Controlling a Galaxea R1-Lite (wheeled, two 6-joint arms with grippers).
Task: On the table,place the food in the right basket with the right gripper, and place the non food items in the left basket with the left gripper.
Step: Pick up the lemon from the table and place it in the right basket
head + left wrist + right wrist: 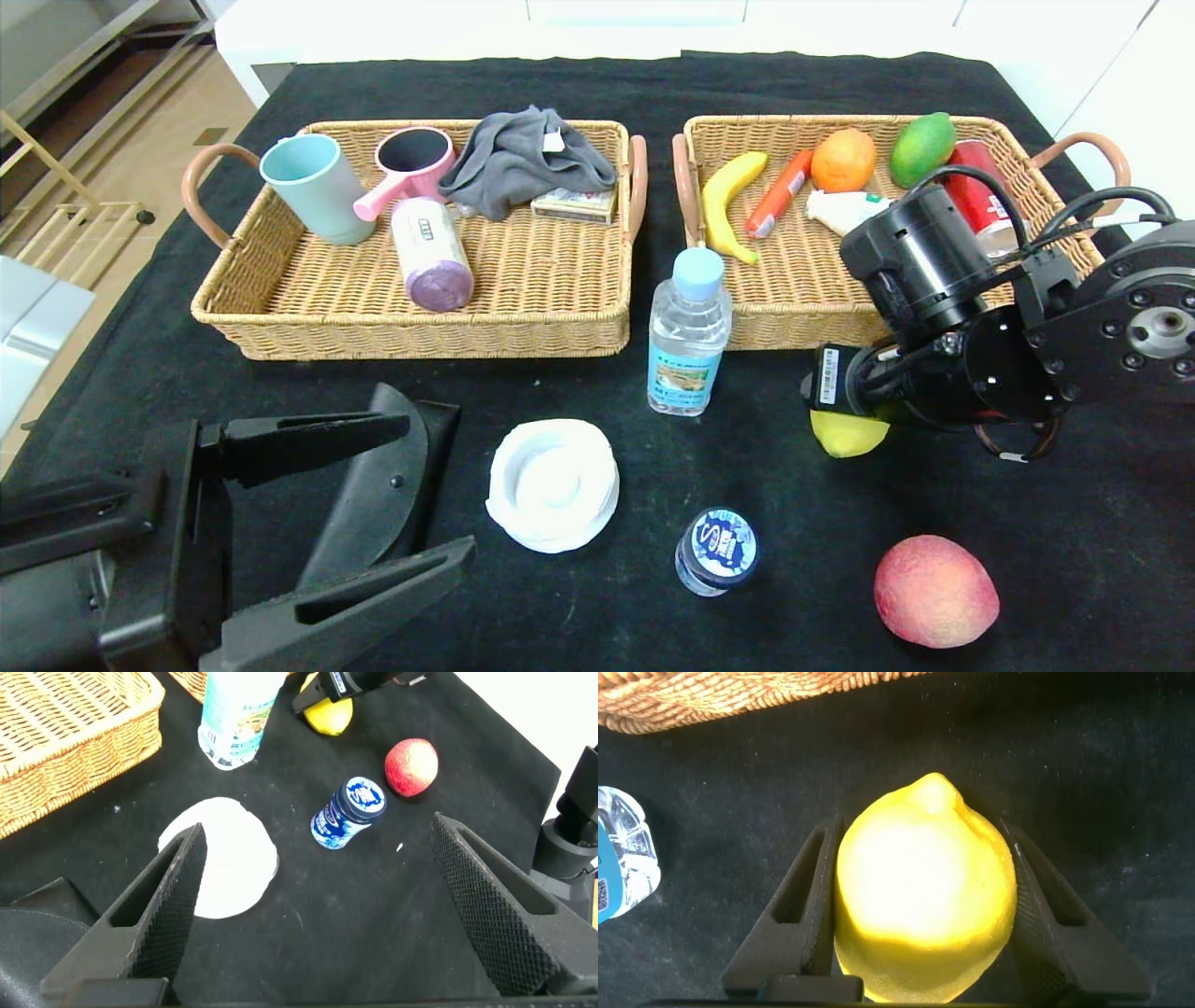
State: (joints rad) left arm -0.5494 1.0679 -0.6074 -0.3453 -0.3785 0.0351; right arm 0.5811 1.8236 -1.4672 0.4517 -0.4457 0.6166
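My right gripper [845, 420] is down on the black table [1074, 523] just in front of the right basket [794, 308], shut on the yellow lemon [924, 887], one finger against each side. Nearby stand the water bottle [689, 336] and the small blue-capped bottle [717, 551], with the peach [935, 591] at the front right. At the front left my left gripper [434, 485] hangs open over the black glasses case [387, 485], with the white dish [553, 483] just beside it. The left basket [429, 331] lies behind.
The left basket holds a teal cup [317, 187], a pink cup, a grey cloth [523, 159], a lying tumbler [431, 257] and a small box. A banana [728, 201], sausage, orange [843, 159], mango, red can and white bottle lie in the right basket.
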